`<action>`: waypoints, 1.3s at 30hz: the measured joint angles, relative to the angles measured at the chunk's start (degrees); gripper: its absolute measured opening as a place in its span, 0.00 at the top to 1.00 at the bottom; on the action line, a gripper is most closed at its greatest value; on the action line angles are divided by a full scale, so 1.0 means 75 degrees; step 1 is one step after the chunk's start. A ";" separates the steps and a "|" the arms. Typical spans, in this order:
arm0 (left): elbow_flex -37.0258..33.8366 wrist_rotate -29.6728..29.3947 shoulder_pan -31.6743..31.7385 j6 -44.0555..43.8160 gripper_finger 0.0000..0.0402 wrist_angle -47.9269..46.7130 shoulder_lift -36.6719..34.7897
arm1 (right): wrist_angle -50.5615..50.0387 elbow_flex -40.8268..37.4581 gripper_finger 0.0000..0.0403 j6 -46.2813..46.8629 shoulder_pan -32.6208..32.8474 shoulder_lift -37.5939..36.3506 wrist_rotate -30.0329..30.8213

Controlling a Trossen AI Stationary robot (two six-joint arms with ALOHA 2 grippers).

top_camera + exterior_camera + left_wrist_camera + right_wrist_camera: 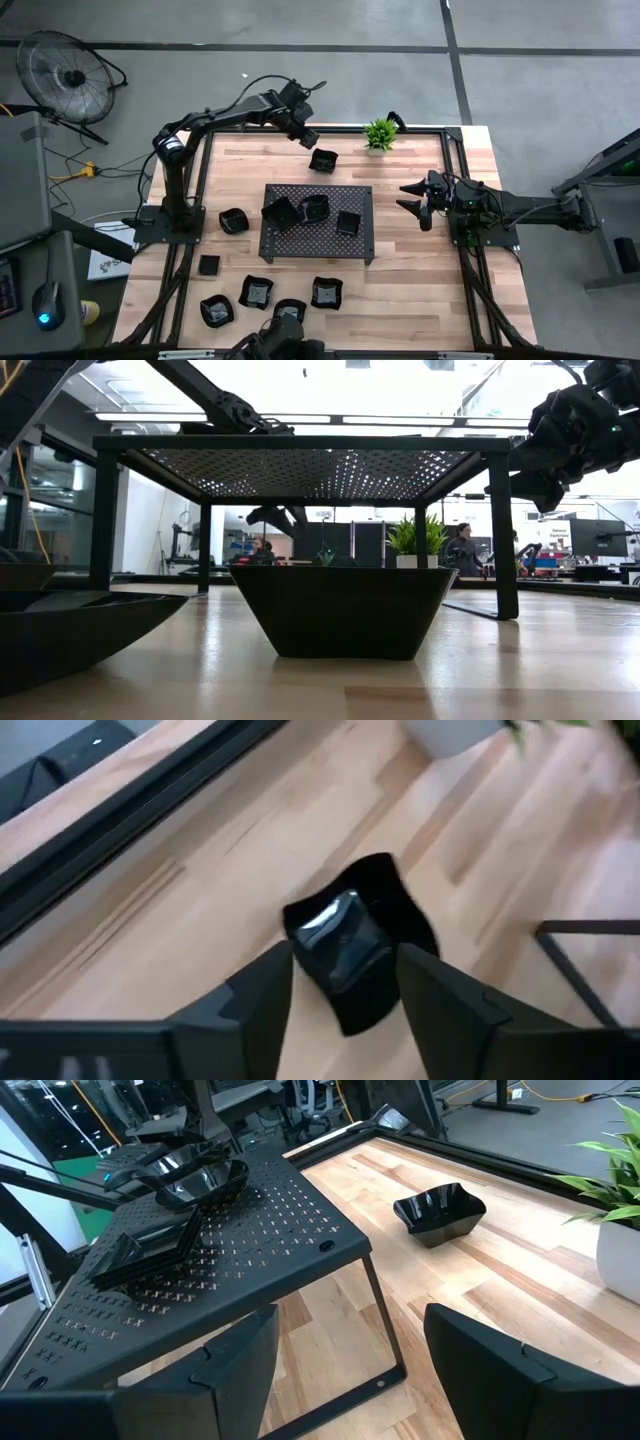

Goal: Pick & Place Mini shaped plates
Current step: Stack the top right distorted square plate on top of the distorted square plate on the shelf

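1. I count five mini shaped plates along the near edge of the worktop: a small flat square one toward the left edge, then a wavy one, another, a fourth right at the near edge, and a fifth.
2. One more plate sits on the wood just beside the left edge of the perforated tray.
3. My left gripper hangs above the far edge of the worktop, left of centre. In the left wrist view its fingers stand apart with nothing between them, released, and a glossy plate lies on the wood below and beyond them.
4. That same plate rests on the bare wood between the far edge and the tray, apart from both.
5. The tray stands on legs at the centre of the worktop and carries three plates: one near its left edge, one just beside it, and a flatter square one toward its right edge.
6. A small green plant in a white pot stands at the far edge, right of centre.
7. My right gripper waits over the worktop near the right edge, level with the tray, fingers spread wide and holding nothing.
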 joint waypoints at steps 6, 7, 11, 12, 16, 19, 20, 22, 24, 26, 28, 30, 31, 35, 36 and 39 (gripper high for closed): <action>0.0007 0.0116 -0.0001 -0.0396 0.51 -0.0014 0.0182 | 0.0002 0.0000 0.39 0.0000 0.0002 0.0003 -0.0001; -0.0007 0.0290 0.0006 -0.0435 0.51 -0.0067 0.0194 | 0.0001 0.0000 0.39 0.0000 0.0000 0.0003 0.0000; 0.0006 0.0496 0.0001 -0.0553 0.51 0.0023 0.0160 | 0.0000 0.0000 0.39 0.0000 0.0000 0.0003 0.0000; 0.0003 0.0559 0.0043 -0.0552 0.51 -0.0044 0.0134 | 0.0000 0.0000 0.39 0.0000 0.0003 0.0003 -0.0001; 0.0003 0.0668 0.0117 -0.0574 0.51 -0.0252 0.0083 | 0.0000 0.0000 0.39 0.0000 0.0003 0.0003 -0.0003; 0.0000 0.0524 0.0096 -0.0576 0.51 -0.0577 0.0083 | 0.0000 0.0000 0.39 0.0000 0.0002 0.0001 -0.0001; 0.0000 0.0473 0.0065 -0.0583 0.51 -0.0601 0.0083 | 0.0000 0.0000 0.39 0.0000 0.0001 0.0003 -0.0003; 0.0000 0.0168 -0.0017 -0.0660 0.51 -0.0614 0.0083 | 0.0000 0.0000 0.39 0.0000 0.0002 0.0000 0.0000; 0.0000 -0.0125 -0.0026 -0.0770 0.51 -0.0606 0.0083 | 0.0000 0.0000 0.39 0.0000 0.0003 0.0000 -0.0003; 0.0000 -0.0218 -0.0013 -0.0806 0.51 -0.0600 0.0083 | 0.0000 0.0000 0.39 0.0000 0.0000 0.0003 0.0000; 0.0000 -0.0264 -0.0009 -0.0838 0.51 -0.0634 0.0099 | 0.0000 0.0000 0.39 0.0000 0.0001 0.0000 0.0000; 0.0003 -0.0297 -0.0065 -0.0980 0.51 -0.0597 0.0180 | 0.0000 0.0000 0.39 0.0000 0.0002 0.0001 -0.0003; 0.0000 -0.0305 -0.0102 -0.1007 0.51 -0.0621 0.0230 | 0.0000 0.0000 0.39 0.0000 0.0002 0.0002 -0.0002; 0.0001 -0.0320 -0.0276 -0.1203 0.51 -0.0576 0.0497 | 0.0000 0.0000 0.39 0.0000 0.0000 0.0003 0.0000; -0.0006 -0.0321 -0.0292 -0.1206 0.51 -0.0598 0.0551 | 0.0000 0.0000 0.39 0.0000 0.0003 0.0000 0.0000; -0.0003 -0.0661 -0.0405 -0.1269 0.51 -0.0604 0.0658 | 0.0000 0.0000 0.39 0.0000 0.0000 0.0001 0.0000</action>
